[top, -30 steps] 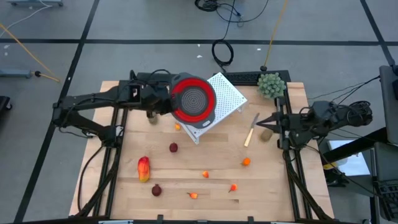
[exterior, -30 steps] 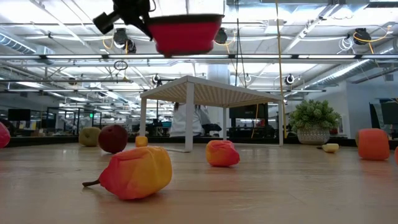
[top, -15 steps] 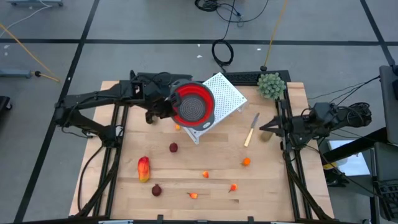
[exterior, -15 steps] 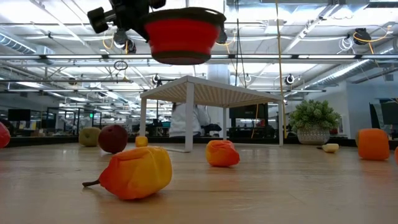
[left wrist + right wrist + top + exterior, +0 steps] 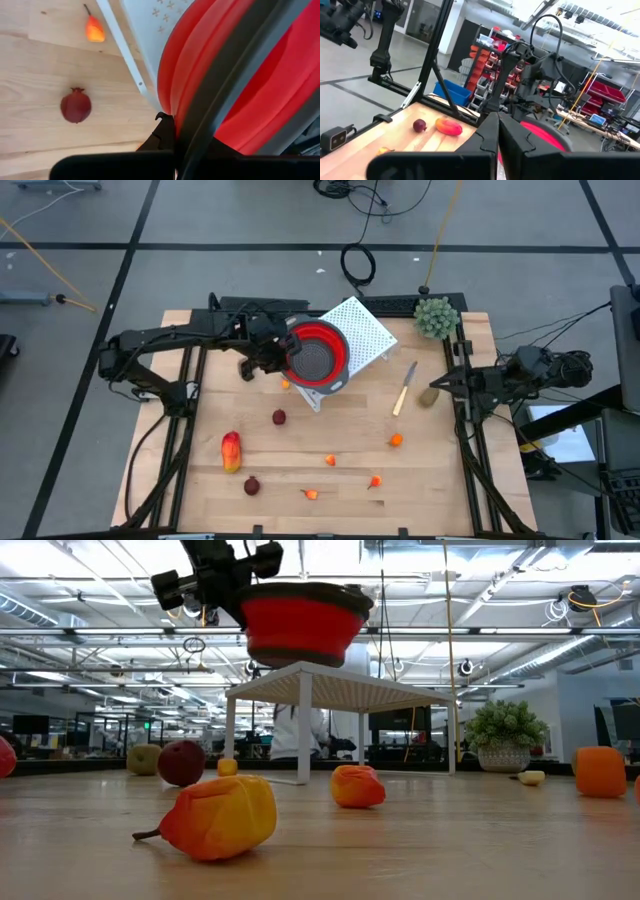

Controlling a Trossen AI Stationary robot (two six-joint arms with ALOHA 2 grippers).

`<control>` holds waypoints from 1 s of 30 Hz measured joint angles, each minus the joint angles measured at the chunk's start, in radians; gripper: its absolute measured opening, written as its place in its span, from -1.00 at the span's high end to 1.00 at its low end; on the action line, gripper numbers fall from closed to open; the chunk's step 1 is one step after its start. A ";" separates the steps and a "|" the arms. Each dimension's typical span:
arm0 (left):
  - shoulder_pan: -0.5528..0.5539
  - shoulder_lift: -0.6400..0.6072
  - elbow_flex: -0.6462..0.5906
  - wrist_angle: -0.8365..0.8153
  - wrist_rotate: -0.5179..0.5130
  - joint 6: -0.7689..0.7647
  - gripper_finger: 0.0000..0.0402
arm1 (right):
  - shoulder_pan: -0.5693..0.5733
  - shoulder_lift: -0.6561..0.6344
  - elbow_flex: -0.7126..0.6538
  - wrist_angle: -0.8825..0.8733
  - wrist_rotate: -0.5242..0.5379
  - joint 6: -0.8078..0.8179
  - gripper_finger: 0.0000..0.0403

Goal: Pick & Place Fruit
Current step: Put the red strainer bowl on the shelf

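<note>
**Left gripper holds red bowl above white rack; fruit lies on the table**

The left gripper (image 5: 283,358) is clamped on the rim of a red collapsible silicone bowl with a dark grey rim (image 5: 318,354). In the low view the bowl (image 5: 298,618) hangs in the air, just above the top of a white perforated metal rack on legs (image 5: 330,690). In the left wrist view the fingers (image 5: 164,135) sit tight against the ribbed red wall of the bowl (image 5: 200,75).

The right gripper (image 5: 441,381) waits at the right edge of the light wooden table (image 5: 340,485), its fingers pressed together and holding nothing. A brown oval fruit (image 5: 429,396) lies just beside its fingertips, and a pale-handled knife (image 5: 404,389) lies near them, toward the table's middle. A green bushy ball-shaped plant (image 5: 436,317) stands at the corner behind this gripper.

The other fruit is on the table, apart from both grippers:
- A dark red ball (image 5: 279,417) lies below the left fingers, nearer the front edge.
- A longer red-and-yellow piece (image 5: 231,450) lies farther forward.
- A second dark red ball (image 5: 252,486) lies near the front edge.
- Small orange bits (image 5: 330,460) (image 5: 396,440) (image 5: 374,480) (image 5: 311,494) are scattered across the front half.
- One orange bit (image 5: 286,384) lies just under the bowl's edge.
</note>
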 joint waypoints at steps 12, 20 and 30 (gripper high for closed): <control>0.045 0.009 0.000 0.006 0.000 0.013 1.00 | 0.000 -0.135 -0.080 -0.005 0.004 -0.001 1.00; 0.042 0.028 0.000 0.017 0.028 0.014 1.00 | 0.000 -0.135 -0.083 -0.028 0.082 -0.020 1.00; 0.039 0.066 0.000 0.032 0.030 0.021 1.00 | 0.000 -0.135 -0.083 -0.030 0.082 -0.034 1.00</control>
